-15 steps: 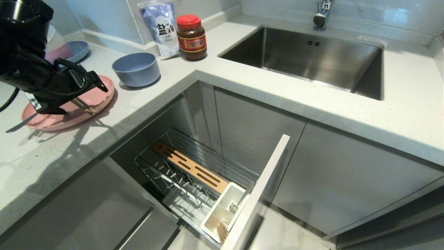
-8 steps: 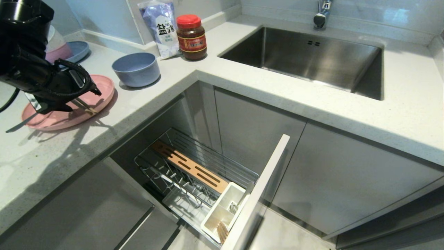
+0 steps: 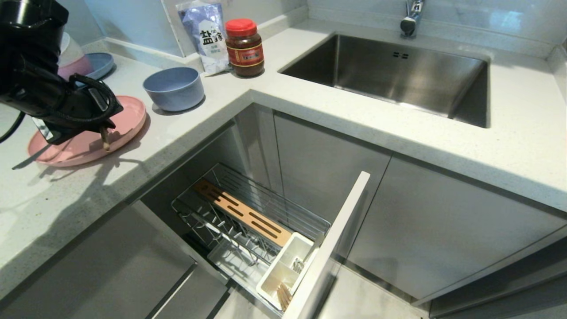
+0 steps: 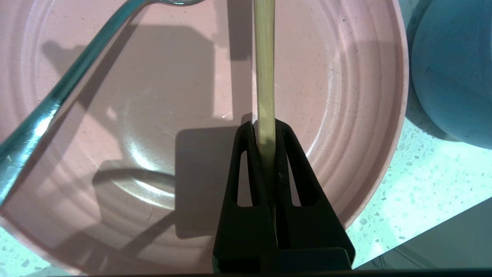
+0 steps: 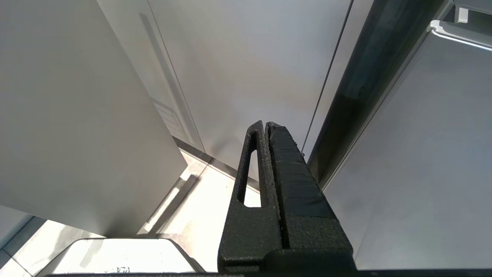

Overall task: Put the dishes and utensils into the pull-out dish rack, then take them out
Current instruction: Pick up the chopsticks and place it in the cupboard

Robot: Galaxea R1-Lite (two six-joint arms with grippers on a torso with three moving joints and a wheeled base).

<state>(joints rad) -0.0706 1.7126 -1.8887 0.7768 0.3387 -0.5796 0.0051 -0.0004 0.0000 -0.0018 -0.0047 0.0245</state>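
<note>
Gripping the chopsticks (image 4: 264, 77) between closed fingers, the left gripper (image 4: 265, 129) hangs over the pink plate (image 4: 346, 96) on the tabletop (image 3: 310, 102). The spoon (image 4: 57, 100) lies across the plate, its handle jutting past the rim. The blue-grey bowl (image 3: 174, 87) sits just beside the plate. Below the tabletop edge, the dish rack (image 3: 248, 221) stands pulled out, and its white cutlery cup (image 3: 283, 270) holds more wooden sticks. The right gripper (image 5: 265, 129) is pressed closed with nothing in it, off by the cabinet doors (image 5: 250, 57).
</note>
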